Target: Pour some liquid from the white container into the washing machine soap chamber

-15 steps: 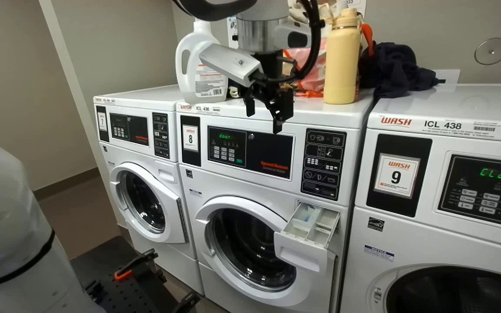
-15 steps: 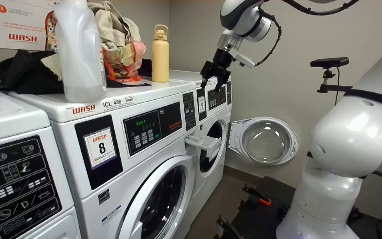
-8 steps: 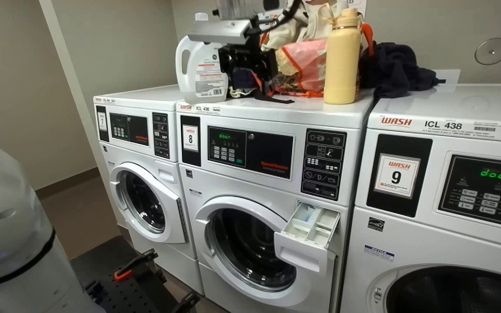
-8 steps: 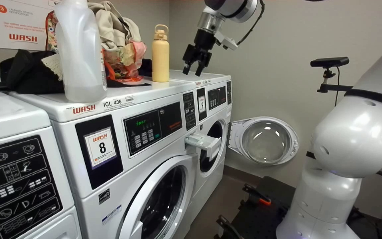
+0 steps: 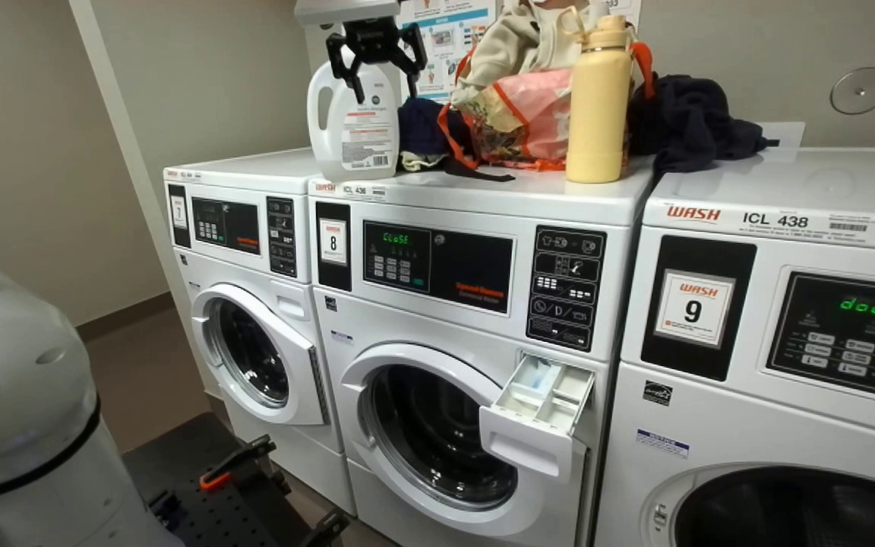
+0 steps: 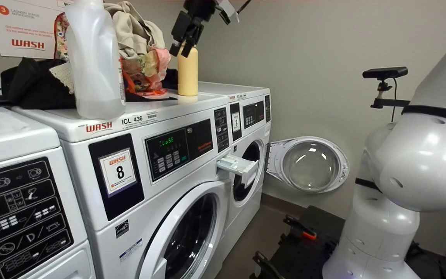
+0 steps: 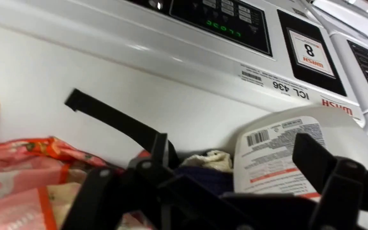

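The white container, a translucent jug with a side handle and label, stands upright on the washing machine marked 8. Liquid shows low inside it in an exterior view. My gripper is open with nothing between its fingers, hanging at the height of the jug's upper part and hiding its neck in that view. A gap separates the gripper from the jug in an exterior view. In the wrist view the labelled side lies behind the right finger. The soap chamber is pulled out, its compartments visible.
A yellow bottle and a bag of clothes share the washer top with the jug. A black strap lies near the bag. Machine 9's round door hangs open. A dark cart stands by the arm's base.
My gripper has swung from above the machine's front panel up and across toward the jug, staying open. The jug, bottle and soap chamber have not moved. Machine 8's display text changed.
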Robot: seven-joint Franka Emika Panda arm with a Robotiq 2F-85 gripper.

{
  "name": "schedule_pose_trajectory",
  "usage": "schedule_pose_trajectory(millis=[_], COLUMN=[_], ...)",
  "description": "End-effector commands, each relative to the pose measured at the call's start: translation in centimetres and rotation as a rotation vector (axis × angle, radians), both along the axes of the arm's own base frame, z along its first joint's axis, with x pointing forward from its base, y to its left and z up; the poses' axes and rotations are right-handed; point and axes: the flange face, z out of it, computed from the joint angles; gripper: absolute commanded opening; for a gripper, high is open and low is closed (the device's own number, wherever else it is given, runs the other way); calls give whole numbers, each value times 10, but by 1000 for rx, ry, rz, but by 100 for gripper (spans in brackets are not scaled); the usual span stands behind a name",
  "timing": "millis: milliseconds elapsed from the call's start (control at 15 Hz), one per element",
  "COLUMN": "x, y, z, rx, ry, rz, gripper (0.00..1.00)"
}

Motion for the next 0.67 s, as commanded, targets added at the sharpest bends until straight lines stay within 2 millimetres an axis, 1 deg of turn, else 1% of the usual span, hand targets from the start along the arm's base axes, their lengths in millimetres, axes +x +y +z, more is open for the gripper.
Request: schedule_pose_trajectory(millis=[0, 333, 400, 600], x=[9, 2, 2, -5], y=[24, 46, 55, 71], z=[17, 26, 27, 29], rx=[37, 159, 182, 242], ry=[-43, -87, -87, -69], rz=[197, 458, 508, 637], gripper=[100, 100, 100, 100])
